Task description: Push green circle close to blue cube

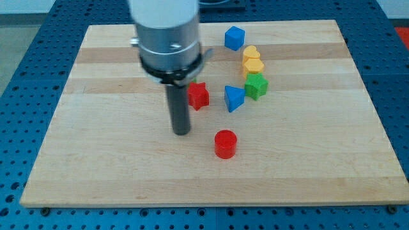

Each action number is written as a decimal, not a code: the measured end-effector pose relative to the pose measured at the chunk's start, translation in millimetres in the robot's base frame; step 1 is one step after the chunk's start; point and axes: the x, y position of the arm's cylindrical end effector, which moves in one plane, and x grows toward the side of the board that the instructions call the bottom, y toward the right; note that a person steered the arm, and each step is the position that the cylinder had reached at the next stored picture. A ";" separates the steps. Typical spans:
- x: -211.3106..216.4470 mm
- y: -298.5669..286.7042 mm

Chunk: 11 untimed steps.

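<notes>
The blue cube (234,38) sits near the view's top, right of centre. Only a bit of the green circle shows, behind a red star beside the arm; the other green block is a green star (256,85), well below the cube. My tip (181,132) rests on the board at centre left. It is just left of and below the red star (198,96) and up and to the left of a red cylinder (225,144). The wide arm body above the rod hides part of the board's upper left.
A yellow heart (251,53) and a yellow hexagon (254,66) stand in a column between the blue cube and the green star. A blue triangle (234,98) lies left of the green star. The wooden board (96,160) ends in perforated blue table.
</notes>
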 end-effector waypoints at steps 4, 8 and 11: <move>-98.1 11.1; -157.7 45.8; -173.5 44.9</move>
